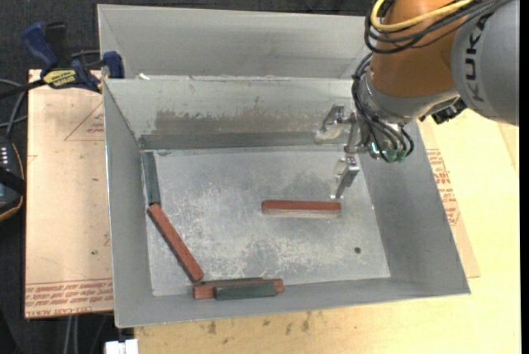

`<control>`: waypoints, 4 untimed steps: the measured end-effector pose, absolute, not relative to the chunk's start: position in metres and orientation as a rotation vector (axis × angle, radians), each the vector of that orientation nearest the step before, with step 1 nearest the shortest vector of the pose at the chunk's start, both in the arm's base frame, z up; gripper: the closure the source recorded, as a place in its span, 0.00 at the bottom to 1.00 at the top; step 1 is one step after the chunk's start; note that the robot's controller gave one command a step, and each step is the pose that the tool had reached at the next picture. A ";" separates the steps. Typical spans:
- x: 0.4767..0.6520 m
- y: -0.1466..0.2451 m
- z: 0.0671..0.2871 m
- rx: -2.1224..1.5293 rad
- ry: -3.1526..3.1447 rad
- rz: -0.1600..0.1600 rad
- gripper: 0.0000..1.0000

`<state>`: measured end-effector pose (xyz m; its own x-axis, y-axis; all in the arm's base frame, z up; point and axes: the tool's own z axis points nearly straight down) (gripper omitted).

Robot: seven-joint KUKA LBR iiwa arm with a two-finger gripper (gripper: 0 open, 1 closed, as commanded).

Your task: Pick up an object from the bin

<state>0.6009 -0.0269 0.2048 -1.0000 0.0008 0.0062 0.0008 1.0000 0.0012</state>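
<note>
— While the arm reaches in from the right, where does its pincer (345,175) sit?

— It hangs over the right half of the grey metal bin (248,38), near the back wall, below the arm's orange wrist cover (413,46). It is just above the right end of a flat red-brown bar (301,208). That bar lies level across the bin floor, a little right of centre. Whether pincer and bar touch cannot be told.

— Is the pincer open or closed?

— That cannot be told from this angle.

— What else lies in the bin?

— Well apart from the pincer, a grey bar (150,179) lies along the left wall. A second red-brown bar (175,243) runs slantwise from that bar's near end toward the front left corner. Along the front wall sit a short red-brown piece (202,291) and, touching it, a dark grey-green bar (248,289).
</note>
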 end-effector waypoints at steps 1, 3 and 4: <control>0.603 -0.027 0.209 0.000 -3.143 -0.001 0.00; 0.589 -0.022 0.086 -0.014 -3.138 -0.002 0.00; 0.582 -0.010 0.108 -0.069 -3.142 -0.002 0.00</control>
<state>0.5824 -0.0098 0.1078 -0.9990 0.0440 -0.0007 0.0440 0.9990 0.0015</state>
